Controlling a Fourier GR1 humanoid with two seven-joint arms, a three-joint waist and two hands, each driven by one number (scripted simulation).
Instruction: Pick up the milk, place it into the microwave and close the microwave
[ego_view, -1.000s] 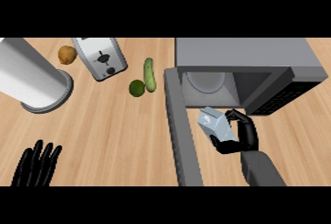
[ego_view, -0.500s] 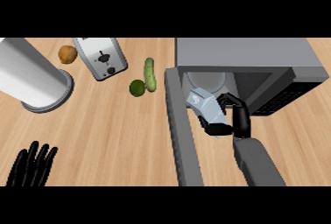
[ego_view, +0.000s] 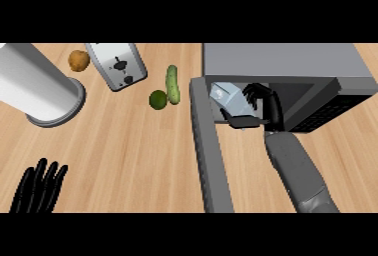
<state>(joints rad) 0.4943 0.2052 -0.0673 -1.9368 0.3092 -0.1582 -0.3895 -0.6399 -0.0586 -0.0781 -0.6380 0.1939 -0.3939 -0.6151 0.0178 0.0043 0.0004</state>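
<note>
Nearest, 1 left hand (ego_view: 38, 186) rests open, fingers straight, at the lower left over bare counter (ego_view: 125, 160). The open microwave door (ego_view: 210, 155) runs toward the viewer beside 1 right hand (ego_view: 260, 107), curled around 1 milk carton (ego_view: 229, 98) at the mouth of the microwave (ego_view: 295, 62), its long axis slanting into the cavity. Farther left lie 1 lime (ego_view: 158, 99), 1 cucumber (ego_view: 173, 84), 1 toaster (ego_view: 118, 65), 1 potato (ego_view: 79, 60) and 1 grey cylinder (ego_view: 37, 85).

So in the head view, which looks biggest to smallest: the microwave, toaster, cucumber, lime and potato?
1. Microwave
2. Toaster
3. Cucumber
4. Potato and lime: they look about alike, so I won't rank them.
</note>
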